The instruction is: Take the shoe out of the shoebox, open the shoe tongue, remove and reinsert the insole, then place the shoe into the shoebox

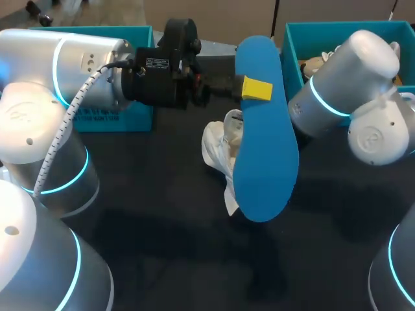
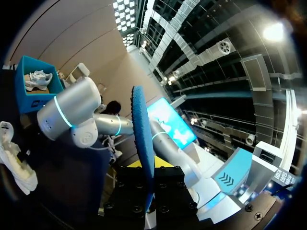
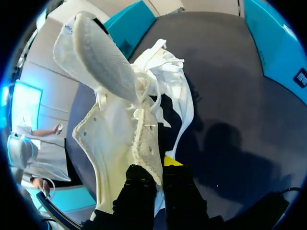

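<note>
My left gripper [image 1: 257,89] is shut on a blue insole [image 1: 262,139], held up in the air over the table's middle; one yellow fingertip shows on its face. In the left wrist view the insole [image 2: 143,139] stands edge-on between the black fingers of that gripper [image 2: 146,189]. Behind the insole is the white shoe [image 1: 222,150], partly hidden by it. My right gripper [image 3: 157,173] is shut on the shoe's [image 3: 115,124] upper edge, the tongue and laces hanging loose ahead of it. In the head view the right gripper is hidden behind the insole.
A teal shoebox [image 1: 117,118] stands at the back left under my left arm. A second teal box [image 1: 293,40] at the back right holds another shoe [image 2: 37,79]. The table [image 1: 168,227] is dark.
</note>
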Robot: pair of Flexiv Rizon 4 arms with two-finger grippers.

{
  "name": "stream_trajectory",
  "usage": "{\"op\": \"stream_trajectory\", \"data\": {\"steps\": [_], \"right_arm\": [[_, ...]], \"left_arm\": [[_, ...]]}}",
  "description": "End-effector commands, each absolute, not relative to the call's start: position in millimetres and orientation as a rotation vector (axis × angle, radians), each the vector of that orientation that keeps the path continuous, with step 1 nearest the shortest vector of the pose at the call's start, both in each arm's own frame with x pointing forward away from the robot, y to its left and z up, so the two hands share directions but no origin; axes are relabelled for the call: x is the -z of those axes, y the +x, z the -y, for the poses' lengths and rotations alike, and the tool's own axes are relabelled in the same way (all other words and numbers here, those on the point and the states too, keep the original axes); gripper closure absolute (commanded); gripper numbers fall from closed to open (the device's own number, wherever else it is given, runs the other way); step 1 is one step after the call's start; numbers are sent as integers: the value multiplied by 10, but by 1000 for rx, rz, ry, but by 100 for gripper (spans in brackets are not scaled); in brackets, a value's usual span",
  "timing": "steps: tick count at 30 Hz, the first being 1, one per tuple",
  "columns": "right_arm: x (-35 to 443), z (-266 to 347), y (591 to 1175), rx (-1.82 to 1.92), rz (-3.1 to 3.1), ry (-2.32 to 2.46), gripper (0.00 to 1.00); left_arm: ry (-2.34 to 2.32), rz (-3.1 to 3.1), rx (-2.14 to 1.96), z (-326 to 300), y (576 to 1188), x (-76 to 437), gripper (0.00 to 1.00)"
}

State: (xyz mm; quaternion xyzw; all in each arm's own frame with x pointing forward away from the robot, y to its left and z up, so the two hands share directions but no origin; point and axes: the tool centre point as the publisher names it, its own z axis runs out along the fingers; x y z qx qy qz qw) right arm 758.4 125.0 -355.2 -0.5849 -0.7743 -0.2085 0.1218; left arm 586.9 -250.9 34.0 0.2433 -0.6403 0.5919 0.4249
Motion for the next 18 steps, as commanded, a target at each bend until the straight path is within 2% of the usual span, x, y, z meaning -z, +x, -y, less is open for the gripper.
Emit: {"op": "stream_trajectory", "data": {"steps": [1, 18], "right_arm": [[3507, -1271, 7465, 631, 2254, -1809, 100], [3740, -1338, 7421, 635, 2185, -1845, 100]], "left_arm": [[609, 1600, -1482, 2526, 5861, -330, 100], [609, 1600, -1482, 2526, 5861, -330, 100]]}}
